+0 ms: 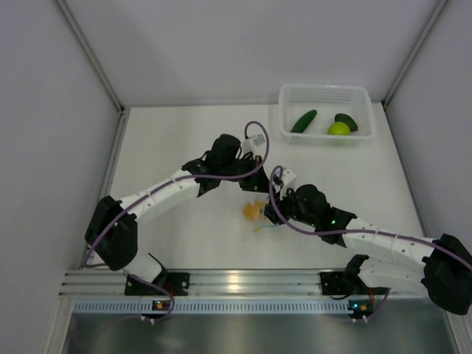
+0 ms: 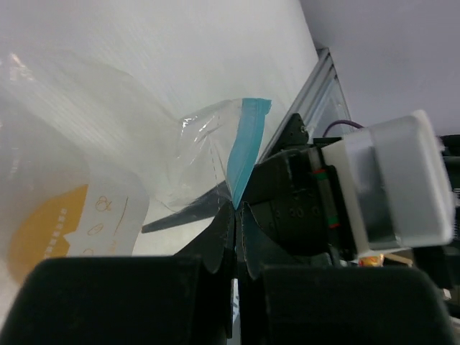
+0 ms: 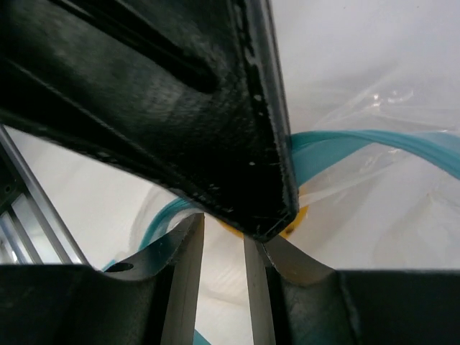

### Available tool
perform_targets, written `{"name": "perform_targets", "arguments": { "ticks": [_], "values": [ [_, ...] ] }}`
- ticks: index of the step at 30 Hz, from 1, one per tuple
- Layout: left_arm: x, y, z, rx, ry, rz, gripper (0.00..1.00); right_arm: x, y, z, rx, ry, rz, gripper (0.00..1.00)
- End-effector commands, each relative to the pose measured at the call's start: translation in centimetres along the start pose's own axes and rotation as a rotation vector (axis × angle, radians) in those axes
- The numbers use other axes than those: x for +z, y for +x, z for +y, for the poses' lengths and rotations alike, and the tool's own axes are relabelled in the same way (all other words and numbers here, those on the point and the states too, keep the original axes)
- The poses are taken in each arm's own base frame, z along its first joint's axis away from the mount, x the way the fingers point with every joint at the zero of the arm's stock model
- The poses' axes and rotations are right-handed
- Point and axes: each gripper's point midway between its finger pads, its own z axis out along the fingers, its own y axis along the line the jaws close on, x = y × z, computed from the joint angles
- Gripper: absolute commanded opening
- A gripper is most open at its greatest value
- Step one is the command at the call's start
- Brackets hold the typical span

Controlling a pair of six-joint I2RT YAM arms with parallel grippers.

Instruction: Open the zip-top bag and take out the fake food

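Since the left hand (image 2: 236, 210) is pressed together on the light blue zip strip (image 2: 246, 144) of the small clear crinkly plastic zip-top bag (image 2: 198, 147), pinching one lip near its corner, the step in hand looks to be pulling the mouth open. That hand would serve best as a steady anchor above the white desk (image 1: 177, 133). The bag sits at mid-desk between the two arms, with the round orange toy fruit (image 1: 252, 211) inside it. Just to its right, the right hand (image 3: 224, 233) is slightly spread, a narrow gap showing, close against the strip. Whether any film lies between its fingers I cannot tell. It should catch only the opposite lip, not both layers, near the left hand's pinch, then draw away across the seal, slowly, so the thin plastic neither slips nor tears. Far right, the white plastic mesh basket (image 1: 324, 89) holds the long dark green cucumber (image 1: 303, 121), the lime-green ball (image 1: 338, 129) and the dark green oval (image 1: 349, 120), so the orange piece seems the last to come out.
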Motion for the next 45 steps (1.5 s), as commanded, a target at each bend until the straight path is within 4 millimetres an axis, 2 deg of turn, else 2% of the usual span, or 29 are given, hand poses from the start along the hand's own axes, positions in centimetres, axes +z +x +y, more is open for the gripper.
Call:
{"name": "perform_targets", "arguments": {
  "ticks": [1,2,3,5,6,7,8,9,10,11,13,15,16,17,19,20,22,24,25,28,29,32,35,36,37,39,40,43,45],
  "values": [
    [-0.3,-0.7,-3.1,0.002,0.107,0.04,0.0,-0.4,-2.9,-0.4,0.004,0.085,-0.093,0.29],
    [-0.3,-1.1,-3.8,-0.015,0.127,0.045,0.0,-0.5,-3.4,-0.7,0.013,0.12,-0.101,0.29],
    [-0.1,-1.0,-4.2,-0.056,0.138,0.061,0.0,-0.7,-2.7,-1.3,0.032,0.165,-0.07,0.29],
    [0.1,-1.0,-4.5,-0.064,0.153,0.075,0.0,-0.8,-3.1,-2.4,0.054,0.24,-0.068,0.32],
    [0.1,-1.2,-4.8,-0.051,0.15,0.065,0.0,-1.0,-2.1,-2.9,0.064,0.276,-0.022,0.34],
    [-0.1,-1.9,-4.8,-0.039,0.127,0.017,0.0,-1.2,-2.3,-3.9,0.078,0.337,-0.025,0.35],
    [-0.4,-2.4,-5.2,-0.055,0.134,-0.013,0.0,-1.0,-2.3,-4.0,0.125,0.357,-0.024,0.35],
    [-0.2,-1.7,-4.5,-0.084,0.134,-0.017,0.0,-0.9,-2.6,-4.0,0.152,0.362,-0.044,0.35],
    [-0.4,-3.0,-5.7,-0.05,0.203,-0.089,0.0,-0.6,-2.9,-3.7,0.181,0.346,-0.069,0.35],
    [-0.8,-3.2,-6.2,-0.103,0.225,-0.112,0.0,-0.4,-2.5,-3.5,0.237,0.335,-0.088,0.34],
    [-0.7,-3.1,-6.0,-0.12,0.272,-0.176,0.0,-0.1,-3.3,-3.4,0.311,0.326,-0.148,0.34],
    [-1.4,-3.7,-6.4,-0.168,0.307,-0.256,0.0,0.1,-3.1,-3.4,0.383,0.327,-0.179,0.32],
    [-1.1,-2.5,-5.0,-0.208,0.292,-0.258,0.0,0.2,-3.5,-3.4,0.41,0.326,-0.201,0.31],
    [-1.8,-3.7,-5.7,-0.223,0.337,-0.34,0.0,0.4,-3.3,-3.5,0.443,0.33,-0.204,0.3],
    [-2.7,-3.9,-5.5,-0.246,0.353,-0.409,0.0,0.5,-3.1,-3.8,0.473,0.351,-0.212,0.29],
    [-2.9,-3.9,-4.5,-0.269,0.331,-0.458,0.0,0.8,-2.7,-3.9,0.474,0.367,-0.194,0.29],
    [-4.0,-4.2,-4.5,-0.27,0.321,-0.518,0.0,1.0,-2.1,-4.6,0.464,0.415,-0.166,0.29],
    [-4.3,-3.9,-3.4,-0.286,0.281,-0.566,0.0,1.2,-1.1,-5.4,0.427,0.472,-0.112,0.29],
    [-5.0,-3.9,-3.7,-0.281,0.287,-0.585,0.0,1.3,-0.8,-5.6,0.412,0.488,-0.095,0.29],
    [-5.6,-3.5,-3.3,-0.282,0.27,-0.618,0.0,1.4,-0.4,-6.0,0.381,0.519,-0.071,0.31],
    [-5.6,-2.9,-2.7,-0.293,0.257,-0.617,0.0,1.3,0.3,-6.1,0.374,0.528,-0.044,0.32],
    [-5.7,-2.3,-2.2,-0.296,0.238,-0.635,0.0,1.8,0.7,-5.2,0.386,0.476,-0.018,0.36],
    [-5.5,-1.2,-0.7,-0.309,0.194,-0.649,0.0,2.3,0.3,-3.7,0.41,0.389,-0.022,0.41],
    [-5.3,-0.4,0.4,-0.319,0.161,-0.652,0.0,2.5,0.4,-3.0,0.416,0.353,-0.006,0.43],
    [-5.7,-0.8,1.5,-0.334,0.116,-0.717,0.0,2.7,0.2,-2.6,0.415,0.339,0.002,0.48],
    [-5.9,0.0,1.9,-0.342,0.093,-0.748,0.0,2.8,0.3,-2.3,0.413,0.328,0.035,0.49],
    [-6.0,0.6,2.8,-0.358,0.066,-0.762,0.0,2.6,0.7,-2.2,0.402,0.338,0.065,0.51],
    [-6.9,0.8,3.0,-0.369,0.032,-0.851,0.0,2.3,0.7,-2.7,0.374,0.378,0.085,0.53],
    [-7.2,1.3,3.0,-0.366,0.006,-0.895,0.0,1.5,1.4,-3.6,0.347,0.446,0.12,0.54]
  ]
}}
